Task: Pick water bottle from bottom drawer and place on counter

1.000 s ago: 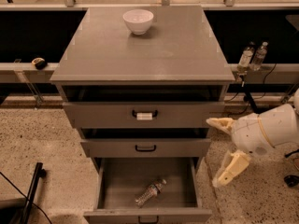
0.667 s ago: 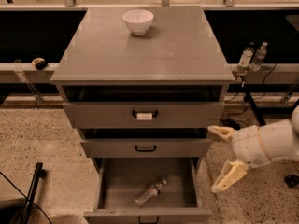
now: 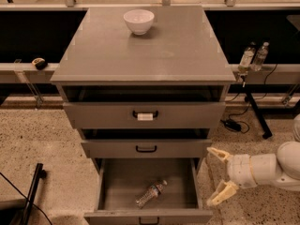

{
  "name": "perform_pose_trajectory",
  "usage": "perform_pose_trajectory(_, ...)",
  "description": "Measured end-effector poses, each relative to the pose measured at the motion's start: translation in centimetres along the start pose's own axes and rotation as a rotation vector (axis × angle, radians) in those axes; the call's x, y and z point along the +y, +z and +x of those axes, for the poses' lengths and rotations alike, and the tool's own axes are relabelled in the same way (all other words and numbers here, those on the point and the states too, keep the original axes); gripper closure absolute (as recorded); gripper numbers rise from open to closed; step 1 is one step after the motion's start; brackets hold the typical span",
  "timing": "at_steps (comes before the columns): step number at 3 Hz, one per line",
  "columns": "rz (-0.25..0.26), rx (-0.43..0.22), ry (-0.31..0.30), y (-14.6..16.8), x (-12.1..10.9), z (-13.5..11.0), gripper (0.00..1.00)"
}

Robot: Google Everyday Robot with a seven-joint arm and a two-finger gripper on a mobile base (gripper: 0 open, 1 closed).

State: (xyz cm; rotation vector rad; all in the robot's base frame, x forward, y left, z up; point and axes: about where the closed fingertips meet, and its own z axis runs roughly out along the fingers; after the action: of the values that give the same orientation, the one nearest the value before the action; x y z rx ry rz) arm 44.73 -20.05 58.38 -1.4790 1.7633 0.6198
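While you are reaching for the bottle (image 3: 151, 193), your gripper (image 3: 216, 175) is hovering just outside the bottom drawer (image 3: 101, 187), off its right wall. Its jaws are standing wide open and holding nothing. The bottle is lying on its side near the middle of the drawer floor, slanting from front-left to back-right, apart from every wall. Since you are pointing sideways at the drawer, I judge you are needing to rise over that right wall and come down from above rather than push in level. Turning the wrist so the fingers are straddling the bottle across its body, not along its length, is likely giving the surest hold. A round bottle may roll if one finger is touching first. Mind the middle drawer (image 3: 146, 148) front, sitting above the back of the open one, as you are descending. The counter (image 3: 145, 55) is offering room in front of the bowl (image 3: 138, 21).
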Motion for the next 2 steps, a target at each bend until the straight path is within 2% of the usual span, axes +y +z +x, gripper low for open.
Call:
perform_pose_trajectory(1, -0.010, -0.009, 0.005, 0.6, 0.3, 0.5, 0.00)
perform_pose_trajectory(2, -0.017, -0.077, 0.009, 4.1, -0.5, 1.4, 0.00)
